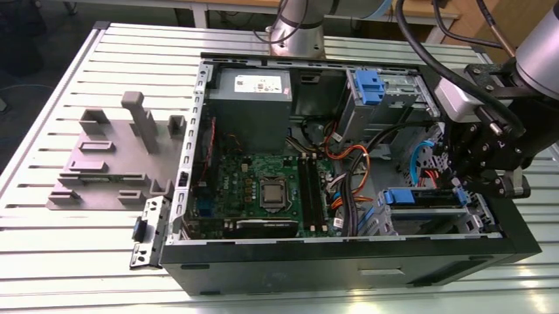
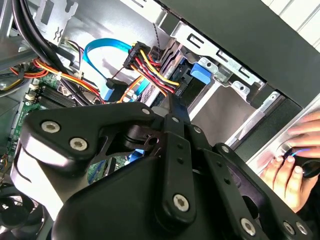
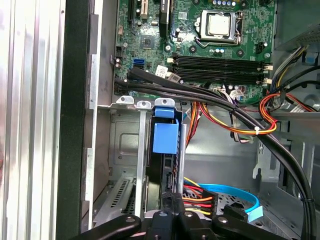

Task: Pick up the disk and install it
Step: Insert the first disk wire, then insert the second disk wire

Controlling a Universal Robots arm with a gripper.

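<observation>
I can't make out any readable text from here — the white sticker (image 1: 258, 84) on the grey metal box (image 1: 253, 108) in the exterior view carries dark print, but I cannot tell the characters. The motherboard (image 3: 200, 40) in the first wrist view has small white markings and a tiny white tag — all too fine for me to read.

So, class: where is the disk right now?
In the exterior view the disk sits in the drive cage at the case's right front corner, just left of the pincer.
</observation>
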